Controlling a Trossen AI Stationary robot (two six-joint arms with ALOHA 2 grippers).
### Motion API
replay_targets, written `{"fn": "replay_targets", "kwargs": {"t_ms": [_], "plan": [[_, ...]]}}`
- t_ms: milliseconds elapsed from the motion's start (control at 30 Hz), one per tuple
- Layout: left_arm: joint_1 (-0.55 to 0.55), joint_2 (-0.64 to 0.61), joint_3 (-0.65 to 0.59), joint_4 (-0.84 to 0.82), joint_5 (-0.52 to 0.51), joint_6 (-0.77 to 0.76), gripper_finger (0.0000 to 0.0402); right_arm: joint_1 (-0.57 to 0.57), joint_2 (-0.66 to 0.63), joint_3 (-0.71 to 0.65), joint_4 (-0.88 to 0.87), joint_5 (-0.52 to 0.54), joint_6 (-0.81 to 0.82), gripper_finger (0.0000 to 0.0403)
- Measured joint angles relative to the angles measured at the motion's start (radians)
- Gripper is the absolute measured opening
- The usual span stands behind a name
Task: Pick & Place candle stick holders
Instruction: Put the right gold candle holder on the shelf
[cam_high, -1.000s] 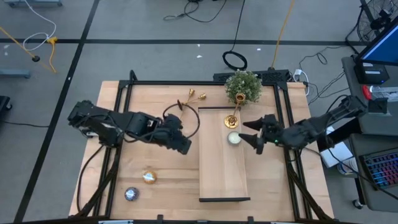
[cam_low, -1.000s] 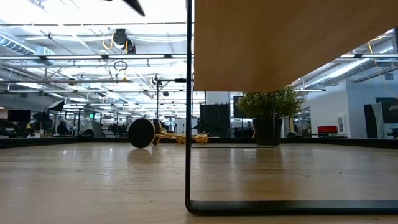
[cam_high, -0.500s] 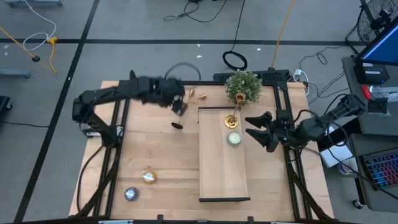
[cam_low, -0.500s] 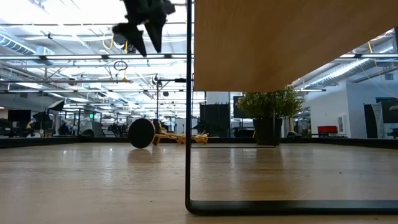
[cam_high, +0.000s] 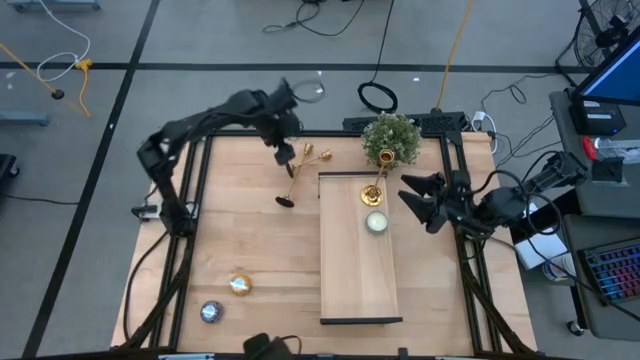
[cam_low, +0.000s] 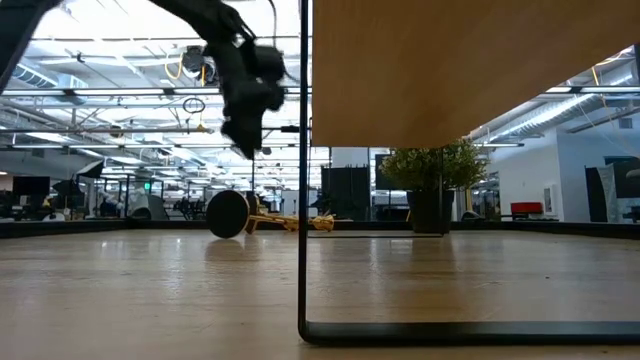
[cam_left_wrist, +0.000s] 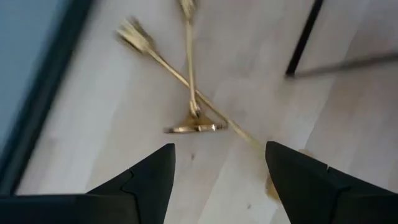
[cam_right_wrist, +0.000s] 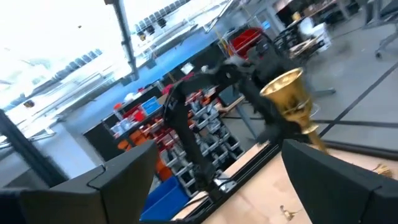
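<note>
1. Gold metal candle stick holders (cam_high: 303, 158) lie tipped over and crossed on the pale wood surface (cam_high: 240, 240), near its far edge, just left of the raised wooden board (cam_high: 358, 270).
2. In the left wrist view their slim stems cross, with one round base (cam_left_wrist: 196, 127) seen edge-on between them.
3. A third gold holder (cam_high: 373, 190) stands on the far end of the board, just in front of the green potted plant (cam_high: 390, 138).
4. A pale tealight disc (cam_high: 376, 222) sits on the board just nearer than that holder.
5. The left hand (cam_high: 281, 142) hangs above the far edge of the surface, over the two fallen holders, its fingers (cam_left_wrist: 149, 180) spread apart and holding nothing.
6. The right hand (cam_high: 418, 200) hovers at the board's right side, close to the standing holder and the tealight, its fingers parted wide and empty.
7. Two more round discs, one gold (cam_high: 240, 285) and one silver (cam_high: 210, 312), rest near the front left of the surface, well apart from the holders.
</note>
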Motion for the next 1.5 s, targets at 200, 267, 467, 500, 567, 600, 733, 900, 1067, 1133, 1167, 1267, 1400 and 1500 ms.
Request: {"fn": "replay_targets", "kwargs": {"t_ms": [200,267,467,500,567,600,733,900,1067,1133,1167,1267,1400,1500], "plan": [[-0.046,0.114,0.0,0.022,-0.013,0.065,0.0253,0.0,0.0,0.0,0.031,0.053,-0.049,0.0343],[-0.055,0.13,0.0,0.053,-0.032,0.053,0.0253,0.0,0.001,0.0,0.03,0.063,-0.052,0.0343],[-0.047,0.175,0.002,0.178,-0.034,-0.055,0.0253,0.0,0.002,0.0,0.03,0.074,-0.063,0.0343],[-0.044,0.184,0.002,0.187,-0.019,-0.066,0.0253,0.0,0.001,0.0,0.03,0.074,-0.066,0.0343],[-0.044,0.202,0.002,0.186,-0.009,-0.072,0.0253,0.0,0.001,0.0,0.03,0.078,-0.07,0.0343],[-0.047,0.211,0.002,0.184,-0.008,-0.071,0.0253,0.0,0.001,0.0,0.03,0.078,-0.07,0.0343],[-0.064,0.226,0.002,0.184,-0.011,-0.046,0.0253,0.0,0.003,0.0,0.03,0.077,-0.068,0.0343],[-0.085,0.226,0.002,0.207,-0.11,-0.001,0.0253,0.0,0.009,0.0,0.03,0.075,-0.058,0.0343],[-0.091,0.226,0.002,0.213,-0.158,0.013,0.0253,0.0,0.015,0.0,0.03,0.074,-0.04,0.0343],[-0.089,0.226,0.002,0.212,-0.156,0.011,0.0253,0.0,0.02,0.0,0.03,0.073,-0.037,0.0343],[-0.087,0.226,0.002,0.206,-0.156,0.01,0.0253,0.0,0.021,0.0,0.03,0.074,-0.03,0.0343],[-0.084,0.226,-0.001,0.192,-0.16,0.01,0.0253,0.0,0.026,0.0,0.03,0.073,-0.016,0.0343],[-0.079,0.226,-0.032,0.202,-0.161,0.009,0.0253,0.0,0.027,0.0,0.03,0.07,-0.013,0.0343],[-0.076,0.226,-0.064,0.209,-0.161,0.008,0.0253,0.0,0.027,0.0,0.031,0.07,-0.014,0.0343]]}}
